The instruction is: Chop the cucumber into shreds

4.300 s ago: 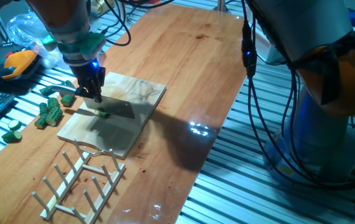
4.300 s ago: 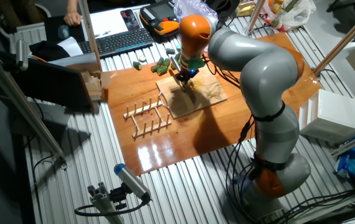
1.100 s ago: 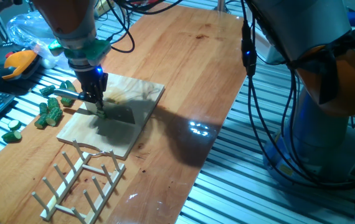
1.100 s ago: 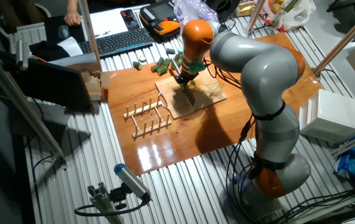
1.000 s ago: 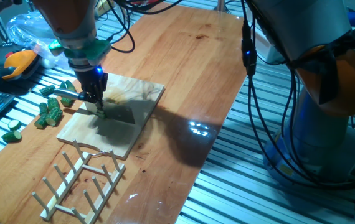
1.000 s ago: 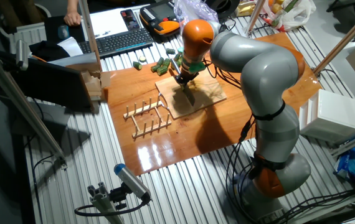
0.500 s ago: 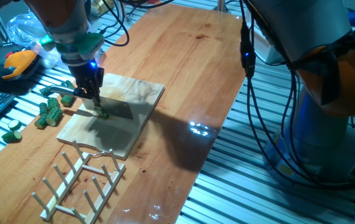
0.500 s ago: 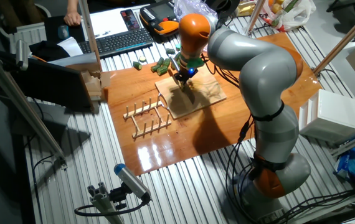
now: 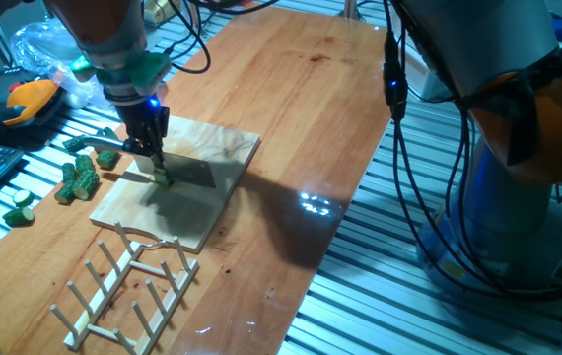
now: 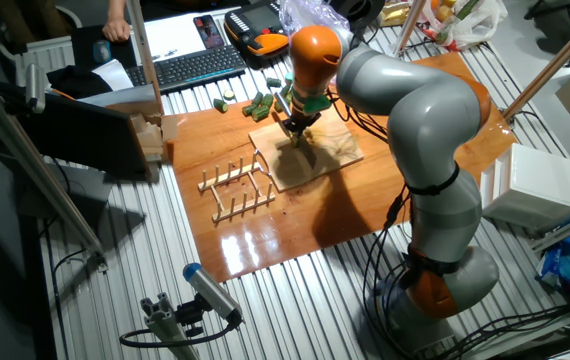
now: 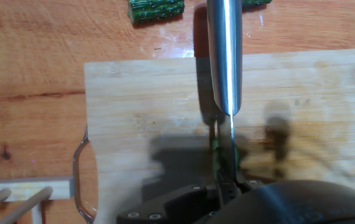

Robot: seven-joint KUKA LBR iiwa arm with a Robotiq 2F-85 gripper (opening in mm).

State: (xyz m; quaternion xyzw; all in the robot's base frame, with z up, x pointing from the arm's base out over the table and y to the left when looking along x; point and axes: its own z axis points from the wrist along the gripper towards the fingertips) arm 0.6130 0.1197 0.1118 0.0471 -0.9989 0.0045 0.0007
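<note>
One small cucumber (image 9: 163,177) slice is sitting on the wooden board (image 9: 202,212), directly under the knife (image 11: 225,56) blade. The gripper (image 9: 149,150) is clamping the knife's blade. Being light, wet and soft, the slice is likely sliding or sticking to the blade, so steady downward pressing is suiting it better than gripping.

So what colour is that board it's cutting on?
Pale, light-brown wood; the chopping board shows best in the hand view.

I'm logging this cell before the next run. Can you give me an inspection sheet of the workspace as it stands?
Surface: glossy wooden tabletop, pale wooden cutting board on it.
Job's things: small green cucumber piece on the board under the steel knife.
Clutter: heap of dark-green knobbly cucumber chunks, wooden peg rack.
Gripper: gripper shut on the knife.
Cables: black cables hanging beside the arm.
Surroundings: black keyboard, orange handheld device.
</note>
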